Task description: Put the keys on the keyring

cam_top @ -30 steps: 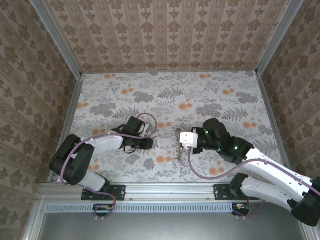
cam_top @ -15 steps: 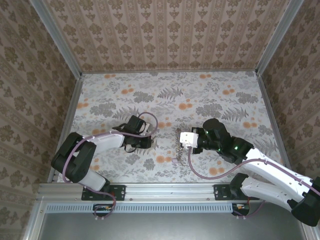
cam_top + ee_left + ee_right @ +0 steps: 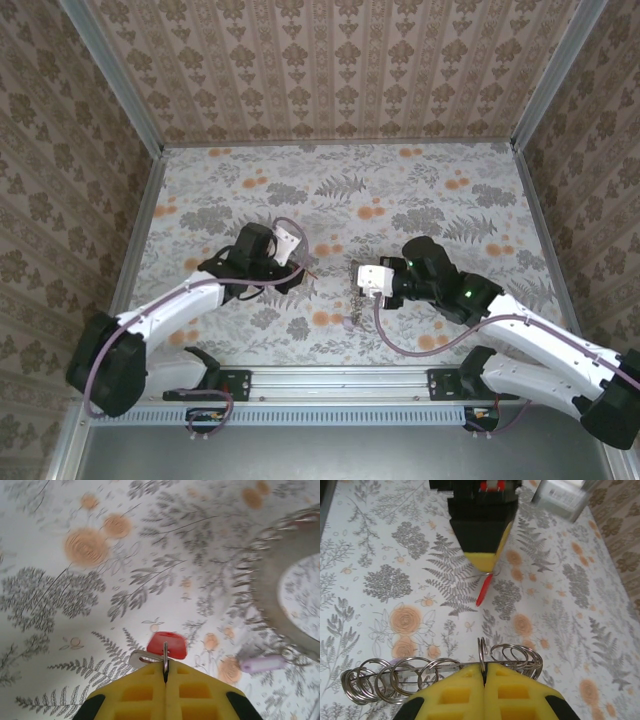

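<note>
In the top view the left gripper (image 3: 298,272) sits left of the frame's centre and the right gripper (image 3: 358,278) just right of centre, the two facing each other and near but apart over the floral table (image 3: 400,190). The keyring (image 3: 352,305) hangs as a limp grey strand below the right gripper's tip, towards the lower middle of the frame. In the left wrist view the left gripper (image 3: 165,672) has its yellow fingers (image 3: 135,692) pressed together at the bottom centre, pinching a thin metal loop that carries the keys (image 3: 169,644), a small red head just above the fingertips. The keyring (image 3: 272,587) curves as a thick toothed grey band along the right edge, with a pale purple tag (image 3: 261,664) at its lower end. In the right wrist view the right gripper (image 3: 483,677) is clamped at the bottom centre on the keyring (image 3: 442,666), seen here as a row of linked wire rings spreading left and right of the fingertips. The red key hangs tilted in the upper middle of that frame, below the left gripper's tip and well apart from the rings.
</note>
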{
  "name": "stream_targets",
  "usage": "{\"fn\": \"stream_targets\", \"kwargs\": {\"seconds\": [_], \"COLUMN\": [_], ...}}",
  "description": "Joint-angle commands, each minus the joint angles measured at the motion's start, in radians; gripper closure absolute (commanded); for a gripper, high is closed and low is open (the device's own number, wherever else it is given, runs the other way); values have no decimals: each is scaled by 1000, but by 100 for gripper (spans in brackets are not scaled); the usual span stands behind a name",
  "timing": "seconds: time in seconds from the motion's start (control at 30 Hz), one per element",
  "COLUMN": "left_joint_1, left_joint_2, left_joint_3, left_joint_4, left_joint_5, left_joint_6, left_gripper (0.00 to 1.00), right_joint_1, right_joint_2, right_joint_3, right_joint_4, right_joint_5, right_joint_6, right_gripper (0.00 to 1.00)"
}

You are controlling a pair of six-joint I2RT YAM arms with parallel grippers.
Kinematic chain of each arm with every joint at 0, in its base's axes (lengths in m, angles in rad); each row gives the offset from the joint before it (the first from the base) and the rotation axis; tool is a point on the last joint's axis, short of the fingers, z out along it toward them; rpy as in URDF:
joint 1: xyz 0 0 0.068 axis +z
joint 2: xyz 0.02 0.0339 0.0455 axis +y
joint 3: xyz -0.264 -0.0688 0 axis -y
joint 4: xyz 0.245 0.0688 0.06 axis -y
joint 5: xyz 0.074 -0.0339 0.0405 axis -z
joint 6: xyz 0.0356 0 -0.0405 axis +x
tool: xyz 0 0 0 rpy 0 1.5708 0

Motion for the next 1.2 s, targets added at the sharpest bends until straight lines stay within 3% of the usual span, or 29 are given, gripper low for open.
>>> {"fn": "stream_targets", "kwargs": {"seconds": [0.0,0.17,0.37,0.53,0.8,1.17], "left_joint_1": [9,7,7,7,-37,-98], "left_joint_2": [-48,-61,-79,-97,-76,-71], "left_joint_3": [54,131,165,165,189,174], "left_joint_4": [-92,-172,-159,-101,-103,-99], "left_joint_5": [123,219,364,410,387,344], "left_joint_6": [215,401,577,655,752,868], "left_gripper": [100,100,100,100,100,100], "right_joint_1": [-12,-30,-44,-53,-54,-104], "right_joint_2": [29,98,126,130,164,253], "right_joint_3": [54,93,109,110,125,182], "right_joint_4": [-2,-36,-1,15,38,54], "right_joint_5": [-138,-304,-377,-396,-386,-472], "right_joint_6": [34,37,55,66,116,201], "right_gripper": [100,100,100,100,100,100]}}
